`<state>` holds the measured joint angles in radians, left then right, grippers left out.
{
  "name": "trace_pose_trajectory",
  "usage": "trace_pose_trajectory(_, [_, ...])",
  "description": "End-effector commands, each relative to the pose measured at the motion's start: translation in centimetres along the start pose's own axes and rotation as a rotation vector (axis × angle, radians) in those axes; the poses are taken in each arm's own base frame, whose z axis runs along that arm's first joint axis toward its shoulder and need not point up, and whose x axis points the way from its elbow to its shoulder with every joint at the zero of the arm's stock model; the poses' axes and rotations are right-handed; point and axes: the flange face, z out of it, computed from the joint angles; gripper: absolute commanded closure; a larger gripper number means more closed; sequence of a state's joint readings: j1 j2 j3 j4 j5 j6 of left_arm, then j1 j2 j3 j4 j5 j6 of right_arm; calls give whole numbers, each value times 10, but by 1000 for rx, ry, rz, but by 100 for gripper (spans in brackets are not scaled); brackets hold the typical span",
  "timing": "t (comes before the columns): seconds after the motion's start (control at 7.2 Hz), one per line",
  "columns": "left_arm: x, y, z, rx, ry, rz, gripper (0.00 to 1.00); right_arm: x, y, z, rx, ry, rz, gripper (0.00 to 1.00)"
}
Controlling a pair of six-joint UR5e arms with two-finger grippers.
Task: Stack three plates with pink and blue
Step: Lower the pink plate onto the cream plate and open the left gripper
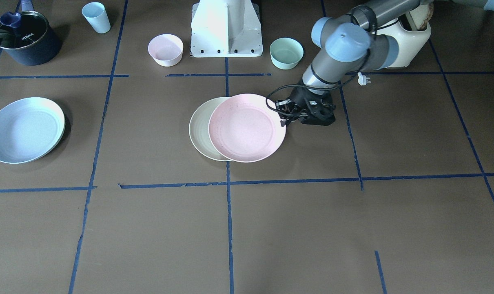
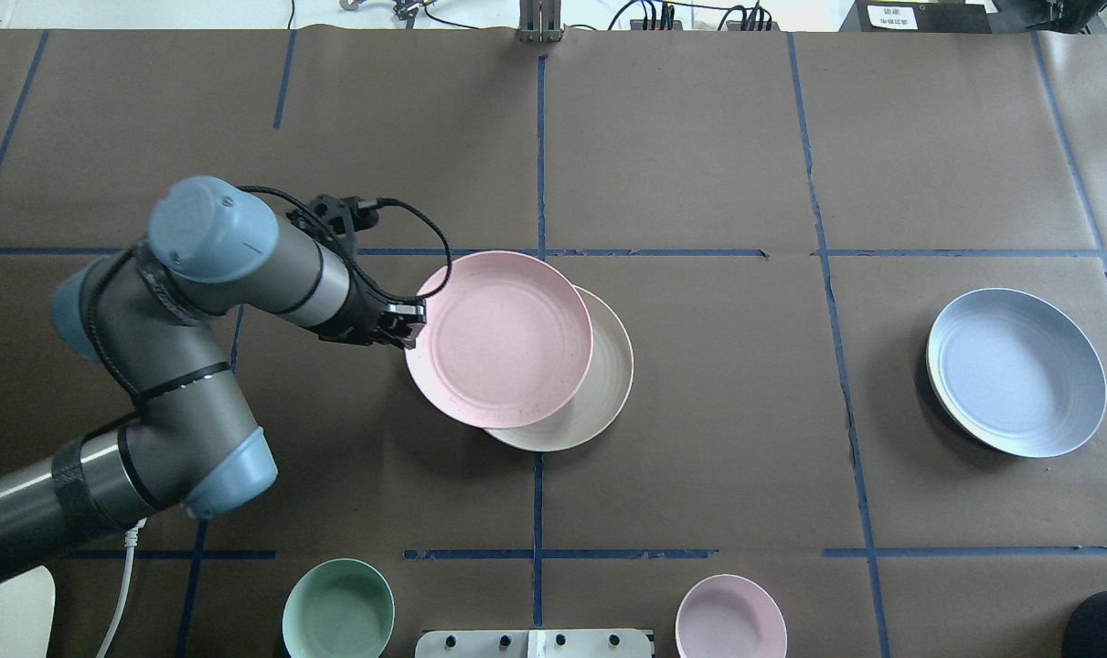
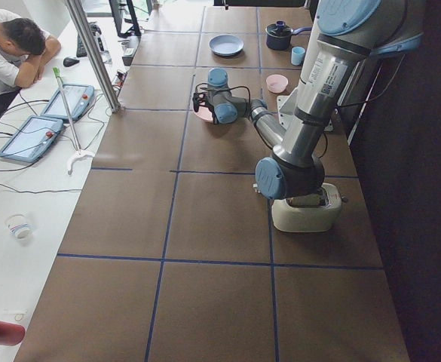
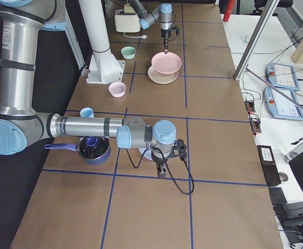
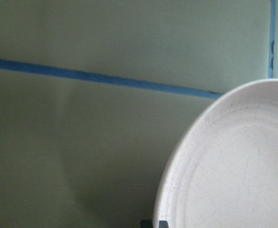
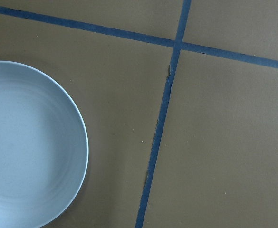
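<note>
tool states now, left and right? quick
Left tool: closed on the pink plate, at its rim.
Right tool: cannot tell, only a side view shows it.

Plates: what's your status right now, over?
Left gripper shut on pink plate rim, overlapping cream plate off-centre. Right gripper by blue plate, state unreadable. Blue plate apart, unstacked.

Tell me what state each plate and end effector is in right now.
Pink plate: gripped at its rim, overlapping the cream plate off-centre.
Cream plate: flat on table, partly covered.
Blue plate: flat on table, apart.
Left end effector: shut on the pink plate's rim.
Right end effector: cannot tell open or shut.
</note>
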<state>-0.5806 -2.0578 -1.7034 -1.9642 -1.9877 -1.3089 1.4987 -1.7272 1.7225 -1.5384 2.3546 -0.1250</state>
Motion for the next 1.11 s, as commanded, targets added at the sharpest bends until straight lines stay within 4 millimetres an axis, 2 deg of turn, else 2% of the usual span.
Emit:
trace_pose_trajectory(0.0, [31,17,16,1,-5,-4,100,1,0,1,-2,0,1,0])
trace_pose_trajectory(0.14, [41,18,18,-3,2,-10,100,1,0,1,-2,0,1,0])
trace_pose_trajectory(0.28, [46,17,18,-2,6,-12,87,1,0,1,-2,0,1,0])
trace_pose_trajectory(0.42, [45,14,18,0,6,-20,5,1,0,1,-2,0,1,0])
trace_pose_trajectory(0.56, [41,4,13,9,3,-25,0,1,0,1,-2,0,1,0])
trace_pose_trajectory(0.69, [27,-10,3,-7,3,-35,0,1,0,1,-1,0,0,0])
trace_pose_trajectory(0.83, [-16,-31,-15,-79,4,-15,0,0,-2,-1,2,0,-3,0])
trace_pose_trajectory(0.97, [-72,-62,-57,-78,11,12,0,-3,-4,-2,6,-15,1,0])
